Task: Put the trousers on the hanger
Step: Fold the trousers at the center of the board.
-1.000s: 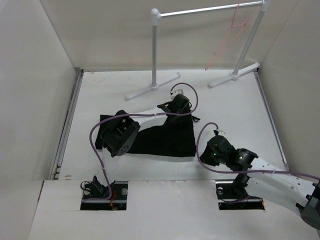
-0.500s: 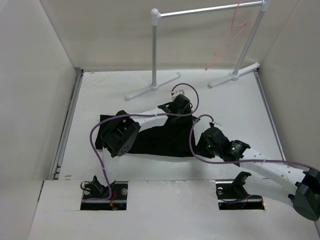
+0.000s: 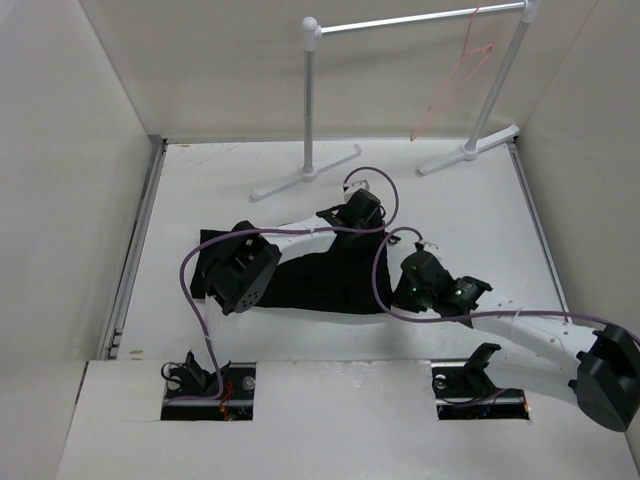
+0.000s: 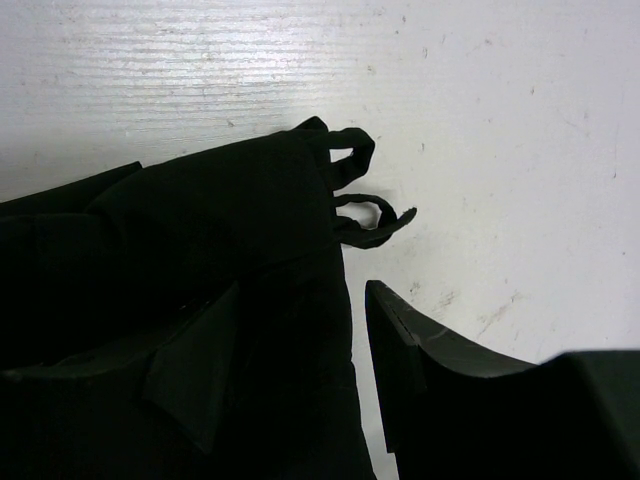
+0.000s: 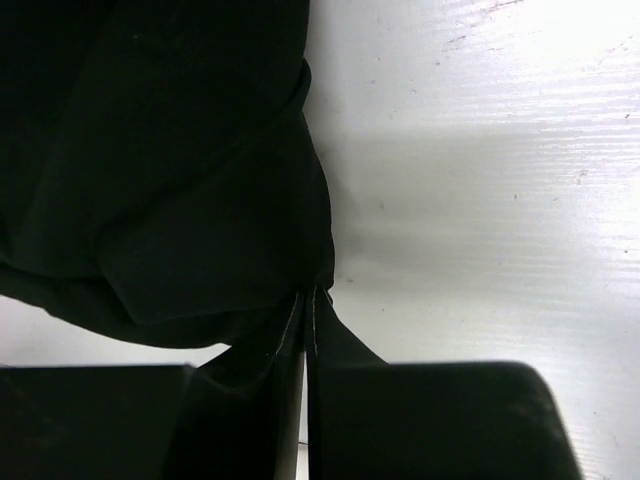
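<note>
The black trousers [image 3: 330, 275] lie flat in the middle of the table. The thin pink hanger [image 3: 455, 85] hangs from the right end of the white rack's bar. My left gripper [image 3: 362, 212] is at the trousers' far right corner. In the left wrist view it [image 4: 300, 350] is open, one finger [image 4: 190, 370] over the cloth [image 4: 200, 230], the other [image 4: 420, 350] over bare table, with belt loops [image 4: 360, 200] just ahead. My right gripper [image 3: 400, 268] is at the trousers' right edge. In the right wrist view it [image 5: 308, 325] is shut on the edge of the cloth [image 5: 170, 170].
The white tubular rack [image 3: 310, 100] stands at the back, its feet [image 3: 300, 178] on the table. Walls close in the left, right and back. Purple cables [image 3: 195, 290] loop over both arms. The table's raised front ledge [image 3: 330, 420] holds the arm bases.
My right arm has moved a little at the trousers' right edge. The left arm and the trousers have barely moved.
</note>
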Controlling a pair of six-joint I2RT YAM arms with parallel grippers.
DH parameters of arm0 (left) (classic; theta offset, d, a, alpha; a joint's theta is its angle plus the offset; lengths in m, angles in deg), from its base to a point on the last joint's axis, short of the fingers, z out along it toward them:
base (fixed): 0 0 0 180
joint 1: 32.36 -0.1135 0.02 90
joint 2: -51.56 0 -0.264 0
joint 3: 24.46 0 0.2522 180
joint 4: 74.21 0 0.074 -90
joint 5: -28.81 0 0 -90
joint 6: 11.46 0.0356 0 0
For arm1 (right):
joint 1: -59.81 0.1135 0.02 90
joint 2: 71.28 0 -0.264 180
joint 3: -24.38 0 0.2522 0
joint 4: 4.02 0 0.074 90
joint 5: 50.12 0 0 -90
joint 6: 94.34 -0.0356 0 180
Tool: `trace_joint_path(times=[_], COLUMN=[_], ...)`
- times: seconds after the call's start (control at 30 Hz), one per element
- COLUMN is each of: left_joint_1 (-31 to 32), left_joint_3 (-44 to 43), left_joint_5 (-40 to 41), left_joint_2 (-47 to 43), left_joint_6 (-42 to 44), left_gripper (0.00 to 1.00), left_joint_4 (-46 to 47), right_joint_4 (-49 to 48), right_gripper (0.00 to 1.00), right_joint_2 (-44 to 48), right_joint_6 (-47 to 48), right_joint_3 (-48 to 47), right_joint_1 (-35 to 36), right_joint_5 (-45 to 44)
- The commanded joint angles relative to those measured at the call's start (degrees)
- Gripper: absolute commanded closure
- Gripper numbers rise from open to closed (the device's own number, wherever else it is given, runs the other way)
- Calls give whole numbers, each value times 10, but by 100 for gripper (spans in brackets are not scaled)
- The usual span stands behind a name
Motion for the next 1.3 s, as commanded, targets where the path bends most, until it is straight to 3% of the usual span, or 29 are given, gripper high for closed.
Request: trace_joint_path(times=[0.0, 0.4, 0.63, 0.7, 0.83, 0.9, 0.93, 1.0, 1.07, 1.13, 1.27], left_joint_1=[-3, -17, -17, -17, -13, -12, -12, -13, -15, -18, -29], left_joint_3=[-15, -24, -27, -26, -22, -17, -14, -6, 2, 9, 27], left_joint_5=[0, 0, 0, 0, -1, -1, -1, 0, 0, -1, -1], left_joint_2=[-7, 1, 11, 12, -1, -16, -25, -47, -72, -97, -142], left_joint_6=[1, 3, 4, 4, 4, 3, 2, 1, 1, 1, 2], left_gripper=[49, 50, 50, 50, 49, 45, 43, 39, 34, 31, 28], left_joint_4=[9, 9, 9, 9, 9, 9, 7, 8, 8, 9, 9], right_joint_4=[7, 161, 175, 181, 206, 218, 218, 207, 168, 117, -12], right_gripper=[94, 97, 94, 87, 50, 42, 41, 51, 68, 78, 82], right_joint_2=[30, 198, 128, 111, 128, 145, 151, 159, 149, 135, 78], right_joint_6=[-10, -88, -96, -100, -91, -68, -56, -38, -21, -15, -19], right_joint_3=[-6, 41, 21, 15, -15, -37, -47, -63, -72, -72, -42], right_joint_1=[3, 36, 37, 38, 38, 34, 28, 17, 13, 12, 4], right_joint_5=[-16, -10, -11, -21, -52, -57, -55, -48, -29, -14, 26])
